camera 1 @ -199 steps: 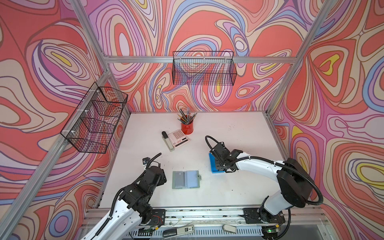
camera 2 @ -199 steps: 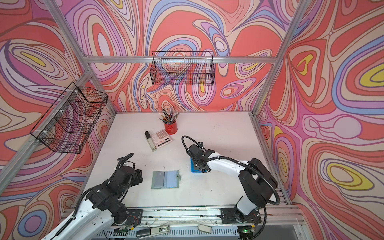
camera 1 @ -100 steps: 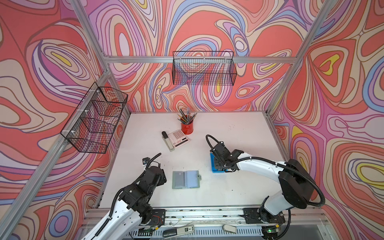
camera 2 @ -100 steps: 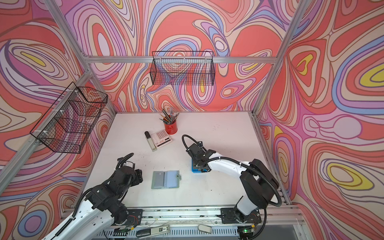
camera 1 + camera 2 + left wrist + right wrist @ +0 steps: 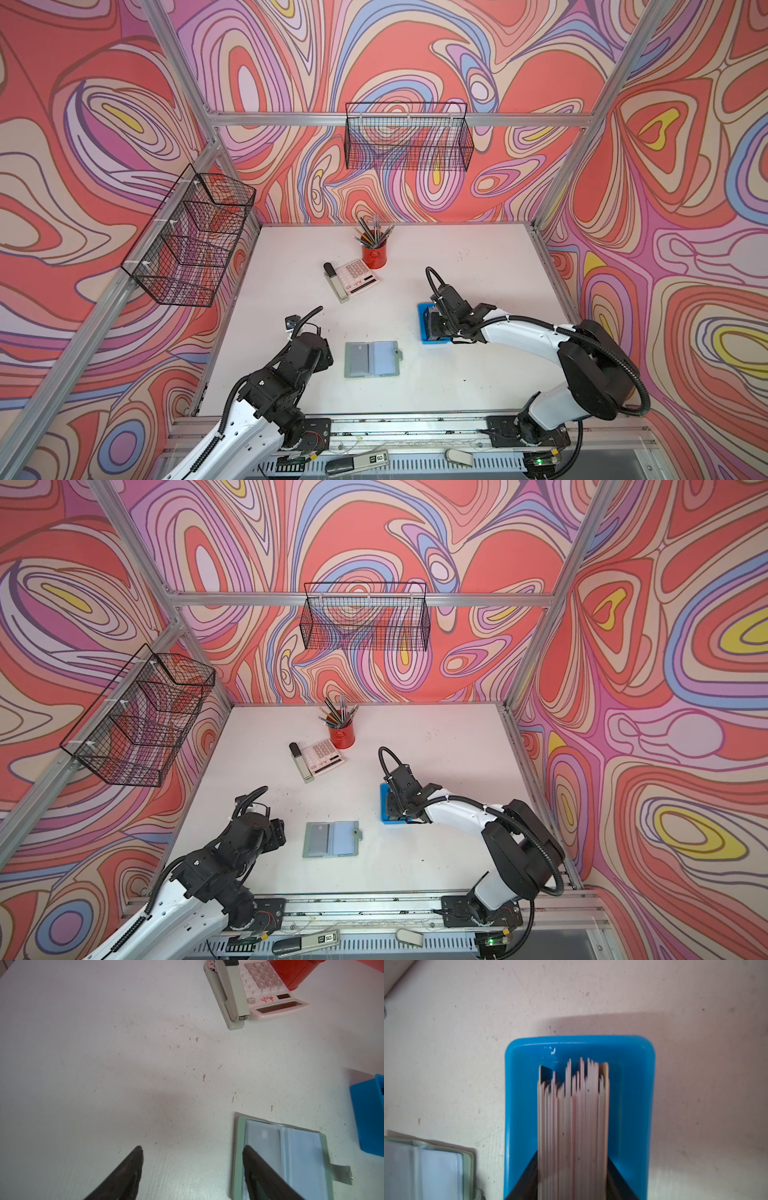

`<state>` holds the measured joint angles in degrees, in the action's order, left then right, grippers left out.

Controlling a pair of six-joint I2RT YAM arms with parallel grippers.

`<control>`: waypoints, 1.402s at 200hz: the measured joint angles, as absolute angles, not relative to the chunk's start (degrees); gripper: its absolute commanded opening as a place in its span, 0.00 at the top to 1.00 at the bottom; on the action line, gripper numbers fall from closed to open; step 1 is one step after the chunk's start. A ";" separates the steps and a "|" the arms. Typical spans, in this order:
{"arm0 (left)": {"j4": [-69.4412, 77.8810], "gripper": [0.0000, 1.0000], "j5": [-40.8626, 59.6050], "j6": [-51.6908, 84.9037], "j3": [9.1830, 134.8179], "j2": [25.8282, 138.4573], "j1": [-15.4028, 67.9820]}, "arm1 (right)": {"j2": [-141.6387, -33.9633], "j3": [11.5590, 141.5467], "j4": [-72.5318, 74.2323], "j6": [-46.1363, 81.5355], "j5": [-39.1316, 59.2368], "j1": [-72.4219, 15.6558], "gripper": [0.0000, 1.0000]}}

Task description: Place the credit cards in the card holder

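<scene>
Grip confirmed on the right. The right gripper (image 5: 572, 1159) has its two black fingers (image 5: 525, 1176) set against both outer faces of a thick stack of thin rectangular plastic credit cards (image 5: 573, 1115). The stack is seen edge-on, mostly pale, with a dark card at one side. It stands over the bright blue rectangular plastic tray (image 5: 517, 1105). Whether its lower edge rests on the tray floor or hangs clear cannot be told.

The pale sage-green, leather-like, book-style card holder (image 5: 371, 359) lies open and flat on the white table (image 5: 457, 395). It is between the arms, near the tray but apart from it, with its clear sleeves facing up. A grey card appears to sit in one sleeve.

The left gripper (image 5: 192, 1159) is spread wide and empty beside the holder's edge farthest from the tray. It is not touching the holder.

Handling assessment:
- **Cards:** They are judged light, stiff and smooth-faced. Only face pressure holds the stack, and its ends stand uneven, so inner cards could slide or fan out.
- **Where to grip:** A single card is best pinched across its faces near one short end. That leaves the other end free to enter a sleeve.
- **Holder:** It looks soft and light and is likely to skid under a pushing card, so its cover edge wants pinning.
</scene>
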<state>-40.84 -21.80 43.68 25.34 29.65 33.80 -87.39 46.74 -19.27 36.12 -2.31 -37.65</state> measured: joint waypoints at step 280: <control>-40.84 0.23 -21.45 43.68 25.34 29.32 33.80 | -79.57 40.86 -11.55 35.99 5.65 -31.35 0.84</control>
